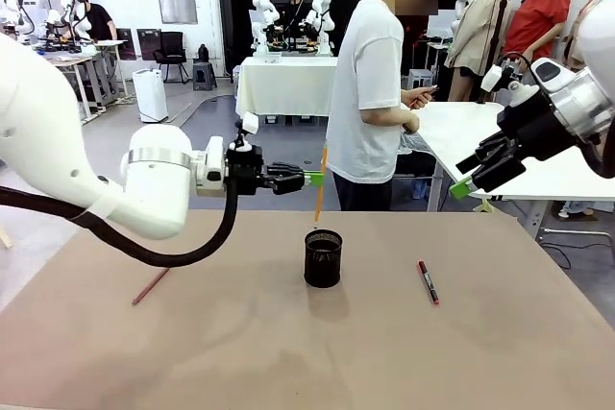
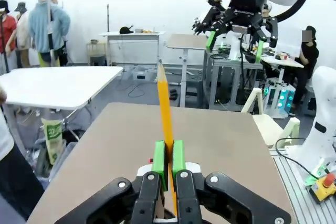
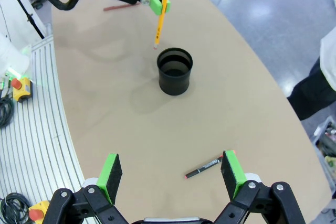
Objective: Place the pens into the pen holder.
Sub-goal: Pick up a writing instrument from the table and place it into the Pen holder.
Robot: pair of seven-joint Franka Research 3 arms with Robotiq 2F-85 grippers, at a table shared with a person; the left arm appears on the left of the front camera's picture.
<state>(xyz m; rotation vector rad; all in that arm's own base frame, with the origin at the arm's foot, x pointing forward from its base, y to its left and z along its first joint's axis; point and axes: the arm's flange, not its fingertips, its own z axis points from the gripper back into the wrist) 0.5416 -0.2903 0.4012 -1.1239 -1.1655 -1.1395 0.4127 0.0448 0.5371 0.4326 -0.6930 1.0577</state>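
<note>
Tan table (image 1: 240,352), marker (image 1: 428,281) near pen holder (image 1: 323,258)

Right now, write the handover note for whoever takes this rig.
Left pincer: shut on the yellow pencil, held nearly upright, eraser end just above the pen holder, not in it.
Right pincer: open, holding nothing, raised over the table's right side.
Black marker lies right of the holder; reddish-brown pencil lies far left.
Done: nothing in the holder. Left: all three.
</note>
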